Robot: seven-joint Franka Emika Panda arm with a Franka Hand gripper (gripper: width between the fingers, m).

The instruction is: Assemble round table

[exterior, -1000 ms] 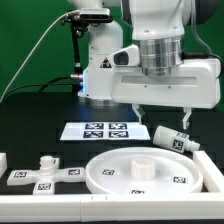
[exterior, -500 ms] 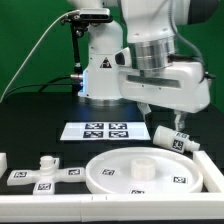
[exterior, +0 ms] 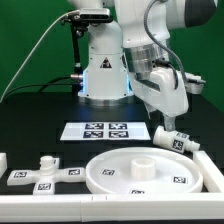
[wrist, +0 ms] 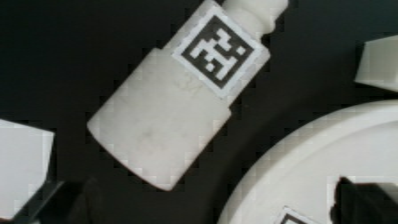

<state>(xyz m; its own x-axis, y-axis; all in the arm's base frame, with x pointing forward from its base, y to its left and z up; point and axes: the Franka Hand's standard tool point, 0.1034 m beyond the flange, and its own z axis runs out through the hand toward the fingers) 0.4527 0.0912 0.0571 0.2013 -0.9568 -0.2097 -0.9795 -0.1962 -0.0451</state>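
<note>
The large round disc lies flat at the front, with a short raised hub in its middle. The short thick cylinder leg lies on its side on the black table behind the right part of the disc in the exterior view. The cross-shaped foot lies at the front left. My gripper hangs tilted just above the leg, open and empty. In the wrist view the leg lies slantwise with its tag showing. The disc's rim is beside it. One dark fingertip shows to each side.
The marker board lies flat behind the disc. A low white frame runs along the front and up both sides of the work area. The robot's white base stands at the back with a cable to its left.
The wrist has turned and tilted, and the gripper has shifted a little sideways and slightly down, over the leg. The parts have not moved.
</note>
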